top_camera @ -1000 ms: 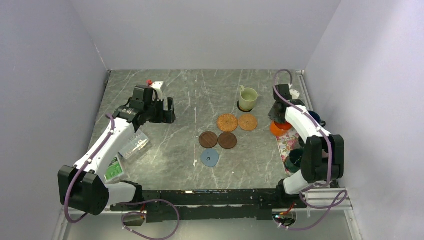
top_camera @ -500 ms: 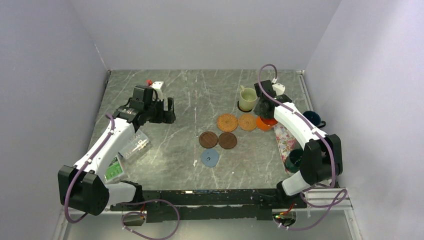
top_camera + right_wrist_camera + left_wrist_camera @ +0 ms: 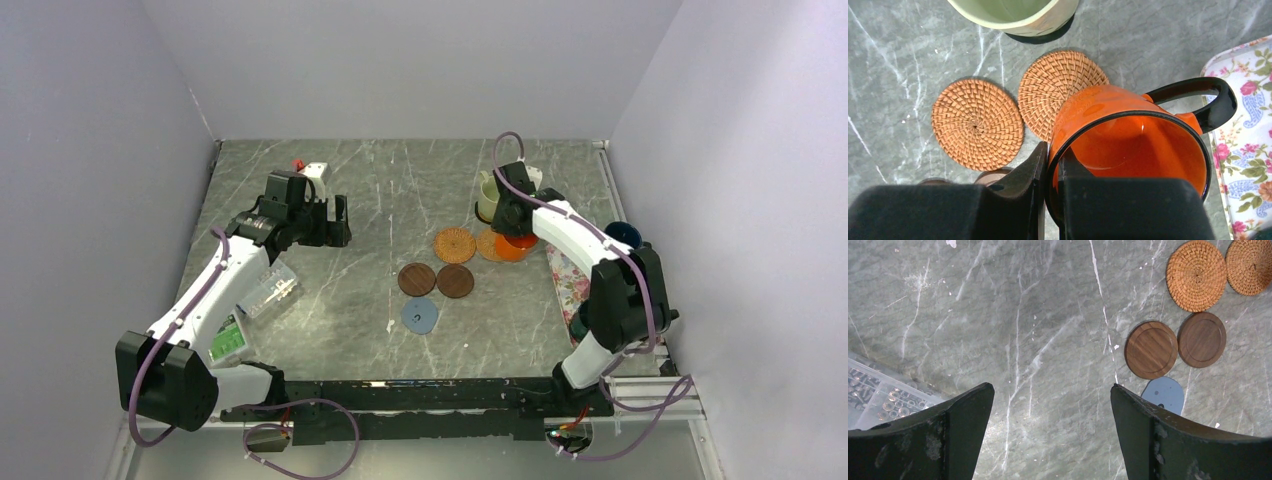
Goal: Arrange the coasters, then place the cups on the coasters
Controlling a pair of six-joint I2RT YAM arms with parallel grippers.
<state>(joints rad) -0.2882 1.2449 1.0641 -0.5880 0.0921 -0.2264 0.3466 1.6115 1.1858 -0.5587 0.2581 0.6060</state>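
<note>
Marble tabletop [image 3: 400, 190]: one cream cup [image 3: 492, 197] sits on its dark coaster [image 3: 1045, 38], far right. My right gripper [image 3: 1053, 160] pinches the orange cup [image 3: 1083, 112] by the rim over a tan woven coaster [image 3: 1055, 82]; left gripper [image 3: 1049, 390] spread wide, empty. Other cups remain, I judge.

Mug [image 3: 1128, 145] over coaster [image 3: 1058, 85], tray [image 3: 1244, 150] rt

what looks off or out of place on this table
Nothing is spilled or broken. The clear box lies askew by the left arm.
</note>
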